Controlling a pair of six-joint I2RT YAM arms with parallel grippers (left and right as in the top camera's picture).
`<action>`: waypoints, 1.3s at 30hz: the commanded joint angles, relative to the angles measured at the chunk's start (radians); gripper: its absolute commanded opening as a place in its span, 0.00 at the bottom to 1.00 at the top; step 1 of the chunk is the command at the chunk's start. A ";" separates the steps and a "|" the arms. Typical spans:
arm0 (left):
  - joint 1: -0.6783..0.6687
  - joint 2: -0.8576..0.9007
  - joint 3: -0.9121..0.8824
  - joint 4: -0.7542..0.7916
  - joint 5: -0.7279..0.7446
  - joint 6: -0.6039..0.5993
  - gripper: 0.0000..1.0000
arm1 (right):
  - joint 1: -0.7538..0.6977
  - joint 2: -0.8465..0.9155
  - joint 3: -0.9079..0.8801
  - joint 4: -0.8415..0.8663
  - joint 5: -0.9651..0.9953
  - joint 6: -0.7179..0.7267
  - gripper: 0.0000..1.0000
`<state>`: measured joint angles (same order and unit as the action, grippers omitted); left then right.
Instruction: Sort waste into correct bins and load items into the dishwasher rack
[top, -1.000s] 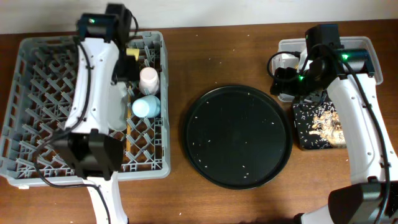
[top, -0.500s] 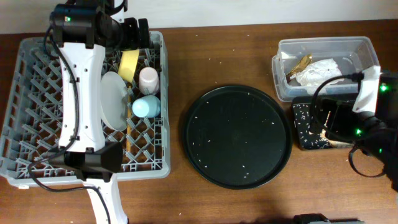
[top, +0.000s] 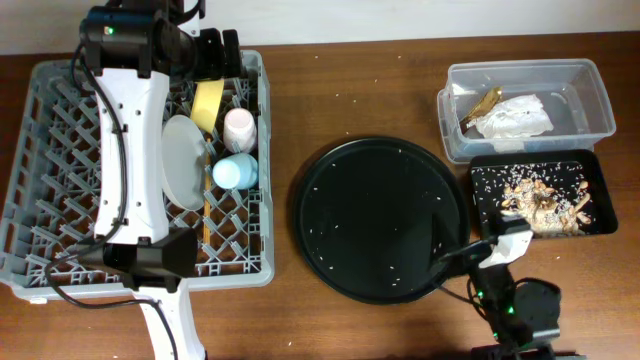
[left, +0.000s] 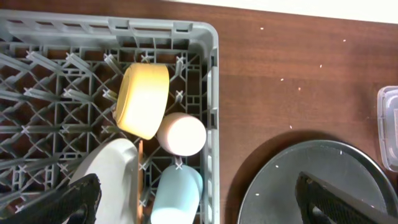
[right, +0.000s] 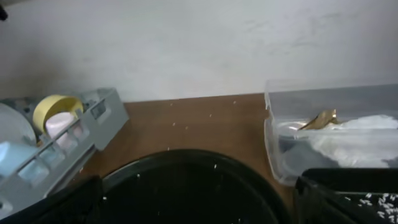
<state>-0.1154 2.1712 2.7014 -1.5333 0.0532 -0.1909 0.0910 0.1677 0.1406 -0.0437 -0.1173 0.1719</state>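
the right pincer (right: 196, 193) has drawn back from over the black tray (top: 478, 190) to the table's 5 o'clock edge; it is spread wide and empty. the left pincer (left: 198, 186) is wide and empty too, over the rack (left: 212, 81) at 9 o'clock, where the yellow bowl (left: 144, 99), pink cup (left: 181, 134), blue cup (left: 177, 193) and plate (left: 109, 174) sit. the napkin (top: 515, 115) and wrapper (top: 483, 100) lie in the clear tub (top: 600, 100) at 2 o'clock. food scraps (top: 545, 205) lie in the black tray at 3.

The right arm (top: 508, 300) now sits at the near edge, baring the black tray (top: 604, 226) and its food scraps (top: 545, 205). The left arm (top: 130, 120) lies nearer the far edge, uncovering the plate (top: 180, 175).
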 joint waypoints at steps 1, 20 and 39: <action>0.006 -0.008 0.012 0.000 0.007 0.005 0.99 | 0.009 -0.087 -0.086 0.010 0.076 -0.007 0.99; 0.003 -0.008 0.012 -0.032 0.007 0.005 0.99 | 0.008 -0.164 -0.135 -0.031 0.077 -0.007 0.98; 0.093 -1.215 -2.081 1.444 -0.141 0.306 0.99 | 0.008 -0.164 -0.135 -0.031 0.077 -0.007 0.98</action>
<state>-0.0513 1.1481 0.8711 -0.1959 -0.0860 0.0830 0.0937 0.0120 0.0143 -0.0711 -0.0494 0.1719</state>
